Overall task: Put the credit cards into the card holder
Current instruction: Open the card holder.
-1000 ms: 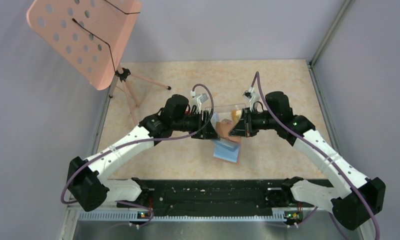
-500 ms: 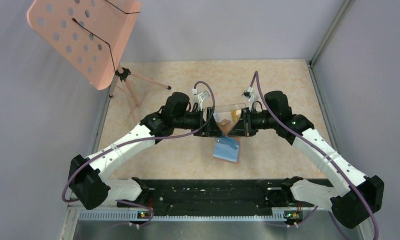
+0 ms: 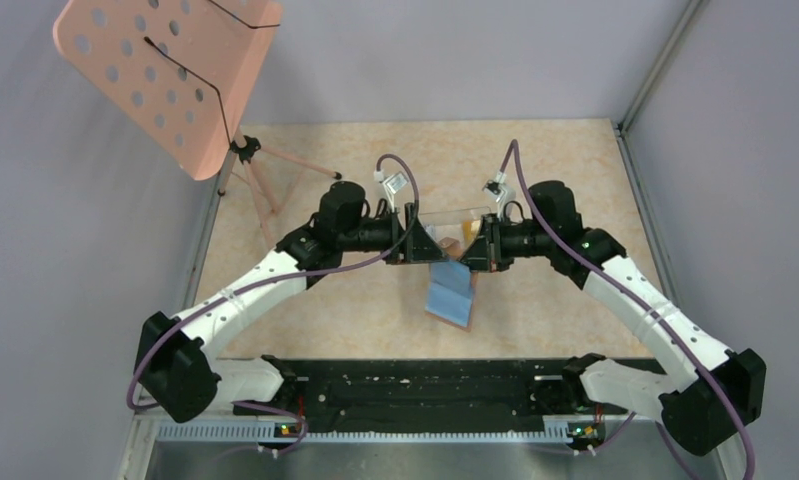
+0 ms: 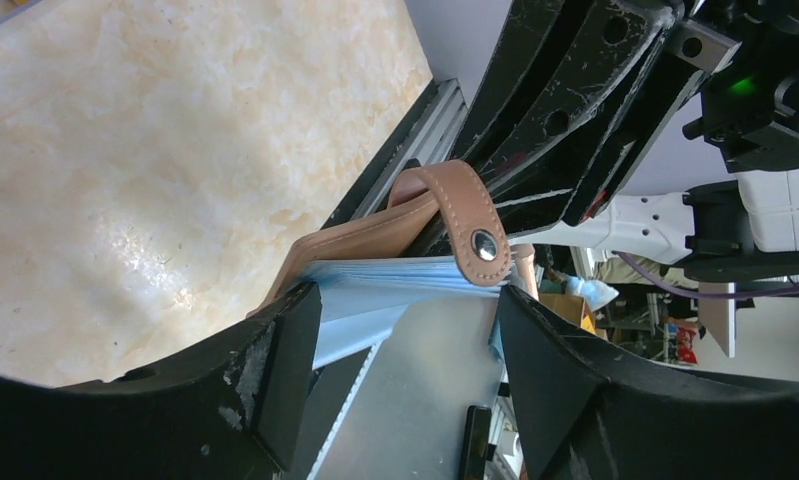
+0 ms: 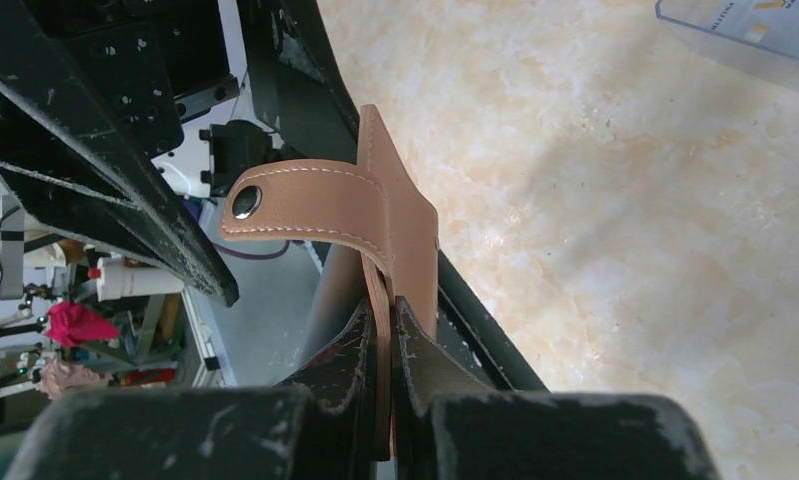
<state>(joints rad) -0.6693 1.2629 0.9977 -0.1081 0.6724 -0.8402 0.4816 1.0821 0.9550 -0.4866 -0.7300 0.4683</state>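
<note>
Top view: 1 card holder (image 3: 451, 296) held up open, blue lining showing, between L gripper (image 3: 422, 246) and R gripper (image 3: 472, 255), 1 clear box (image 3: 443, 215) behind w/ orange credit cards (image 3: 468, 230) (count unclear); L wrist: jaws spread astride lining; R wrist: jaws pinching tan flap, so prob. the opening step, and next calls for fetching a card.

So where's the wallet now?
Top view, mid-table: the wallet is between the left tool and the right tool, which pinches it, near the clear box.

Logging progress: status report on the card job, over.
Right gripper shut on card holder, held aloft. Left gripper open, straddling its blue lining. Credit cards in clear box behind. Nothing in the way.
</note>
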